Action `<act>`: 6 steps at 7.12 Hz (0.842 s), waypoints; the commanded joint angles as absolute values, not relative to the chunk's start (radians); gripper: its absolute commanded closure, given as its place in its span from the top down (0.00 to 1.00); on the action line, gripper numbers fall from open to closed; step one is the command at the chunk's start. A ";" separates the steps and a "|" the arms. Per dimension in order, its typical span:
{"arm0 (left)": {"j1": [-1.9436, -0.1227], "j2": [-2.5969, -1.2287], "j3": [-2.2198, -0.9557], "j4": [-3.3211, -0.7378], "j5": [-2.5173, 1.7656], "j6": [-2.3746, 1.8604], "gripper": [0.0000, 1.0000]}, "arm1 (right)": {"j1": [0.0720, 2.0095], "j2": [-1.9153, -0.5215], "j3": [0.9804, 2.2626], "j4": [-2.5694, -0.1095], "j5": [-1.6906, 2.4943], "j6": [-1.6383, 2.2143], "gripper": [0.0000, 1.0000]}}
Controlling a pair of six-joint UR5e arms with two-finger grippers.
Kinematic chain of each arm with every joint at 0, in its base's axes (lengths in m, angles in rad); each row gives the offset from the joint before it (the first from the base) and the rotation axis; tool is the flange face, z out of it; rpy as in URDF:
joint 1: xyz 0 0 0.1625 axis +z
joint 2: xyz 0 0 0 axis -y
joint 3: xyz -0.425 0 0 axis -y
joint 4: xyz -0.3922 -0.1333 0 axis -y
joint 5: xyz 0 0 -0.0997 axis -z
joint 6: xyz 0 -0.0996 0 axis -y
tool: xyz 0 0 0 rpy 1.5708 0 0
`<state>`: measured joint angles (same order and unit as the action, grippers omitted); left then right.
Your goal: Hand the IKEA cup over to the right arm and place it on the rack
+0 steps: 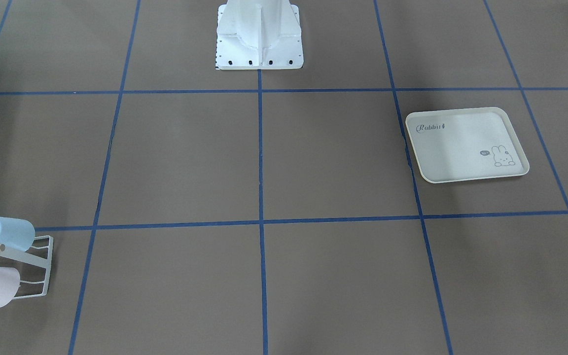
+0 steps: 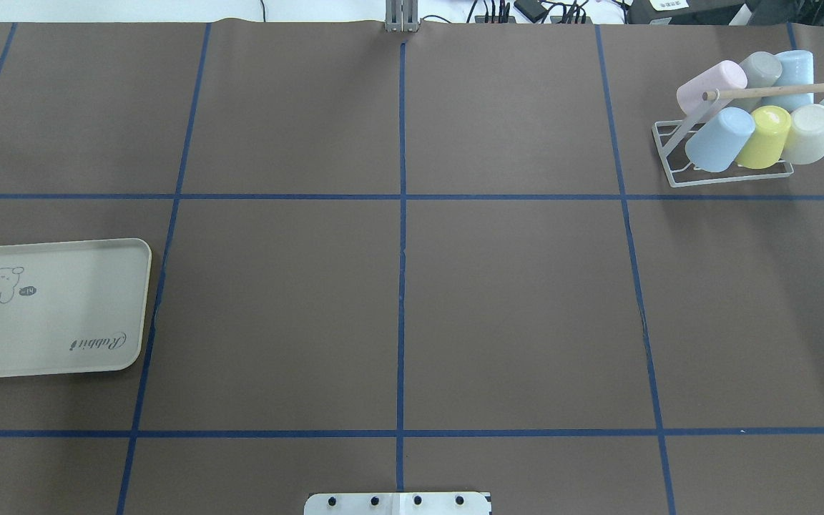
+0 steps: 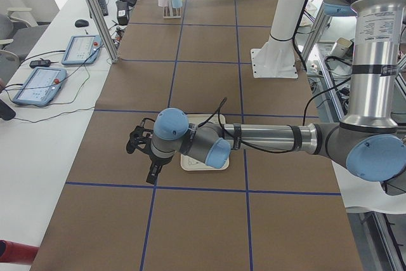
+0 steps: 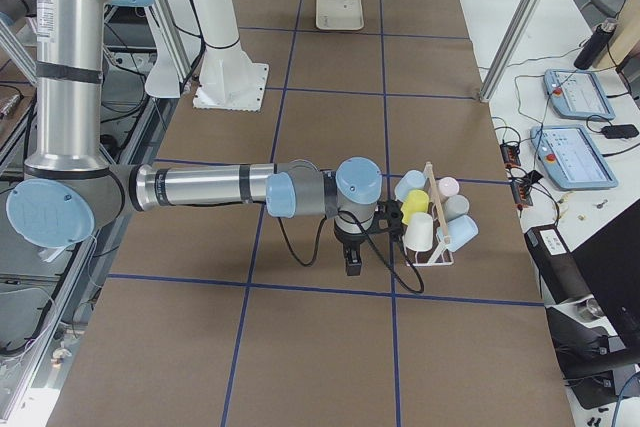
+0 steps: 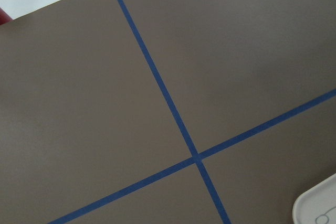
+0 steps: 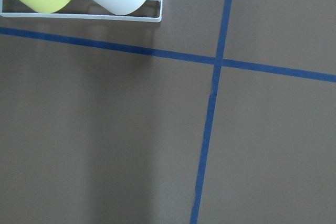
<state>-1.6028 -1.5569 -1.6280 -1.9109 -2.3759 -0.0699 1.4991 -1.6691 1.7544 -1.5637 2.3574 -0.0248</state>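
sitting upper right in the overhead view, the rack (image 2: 732, 178) holds six cups (image 2: 719, 139), cut off at the front view's left edge. left gripper (image 3: 134, 142) and right gripper (image 4: 394, 213) show only in side views; apart or together, cannot tell.

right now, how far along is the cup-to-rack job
It looks finished, or nearly so. Done: six cups sit on the rack, and no cup shows on the tray. In hand: I see no cup at the left gripper or the right gripper, though only the side views show them. Left: no loose cup shows anywhere.
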 commanded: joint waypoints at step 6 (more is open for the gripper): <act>-1.600 -1.531 -1.707 -1.750 -2.325 -0.075 1.00 | 1.499 -1.687 1.741 -1.563 2.342 -0.034 1.00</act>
